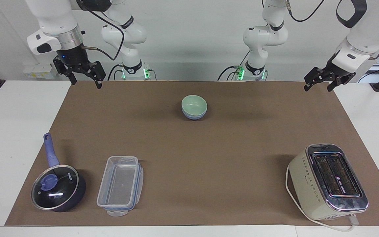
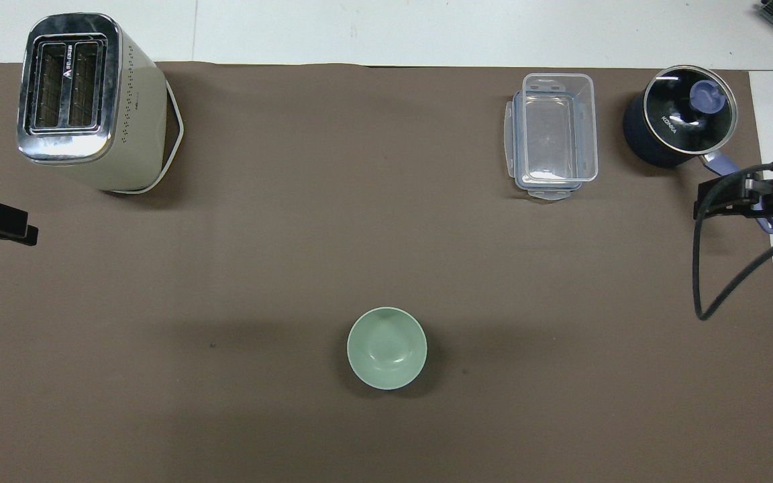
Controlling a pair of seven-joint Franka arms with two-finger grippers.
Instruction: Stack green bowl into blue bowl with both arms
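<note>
The green bowl (image 1: 194, 103) sits nested inside the blue bowl (image 1: 194, 116) on the brown mat, midway between the two arm bases. In the overhead view only the green bowl (image 2: 386, 347) shows; the blue bowl is hidden under it. My right gripper (image 1: 87, 85) is open and empty, up in the air over the mat's corner at the right arm's end. My left gripper (image 1: 317, 89) is open and empty, up over the mat's corner at the left arm's end. Both show at the overhead view's edges: the left gripper (image 2: 4, 225) and the right gripper (image 2: 715, 201).
A cream toaster (image 1: 327, 181) stands farthest from the robots at the left arm's end. A clear plastic container (image 1: 120, 185) and a dark lidded pan with a blue handle (image 1: 58, 187) stand farthest from the robots at the right arm's end.
</note>
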